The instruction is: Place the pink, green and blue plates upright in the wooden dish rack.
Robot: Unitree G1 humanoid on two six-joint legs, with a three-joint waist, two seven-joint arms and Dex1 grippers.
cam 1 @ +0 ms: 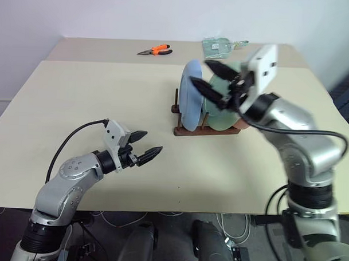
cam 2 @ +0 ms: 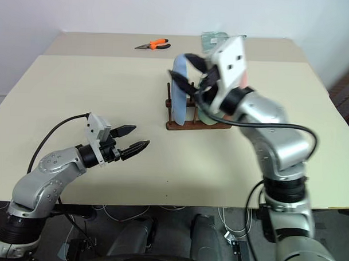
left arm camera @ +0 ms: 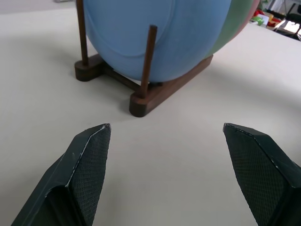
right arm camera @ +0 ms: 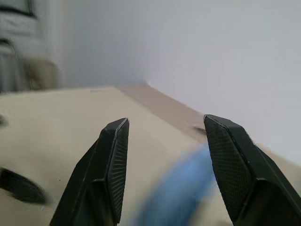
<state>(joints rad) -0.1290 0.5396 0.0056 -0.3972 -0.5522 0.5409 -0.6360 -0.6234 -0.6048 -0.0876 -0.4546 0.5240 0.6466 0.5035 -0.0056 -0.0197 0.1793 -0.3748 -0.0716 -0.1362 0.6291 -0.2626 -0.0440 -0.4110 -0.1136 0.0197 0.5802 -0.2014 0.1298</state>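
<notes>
At the far edge of the beige worktop (cam 1: 106, 105), a pair of orange-handled pliers (cam 1: 156, 50) and a clear plastic package (cam 1: 218, 47) are seen, well apart from the rack. The small dark brown wooden dish rack (cam 1: 204, 130) stands right of centre. All three round matte plastic plates are held upright in it: the light blue plate (cam 1: 191, 102) at the left end, the pale mint green plate (cam 1: 220, 112) next to it, and the salmon pink plate (left arm camera: 254, 10) behind, seen only as a sliver. The right tool (cam 1: 213, 80) is held above the plates, its black fingers parted and empty. The left tool (cam 1: 145, 144) is held low, near and left of the rack, its fingers spread wide with nothing between them, pointing toward the blue plate.
</notes>
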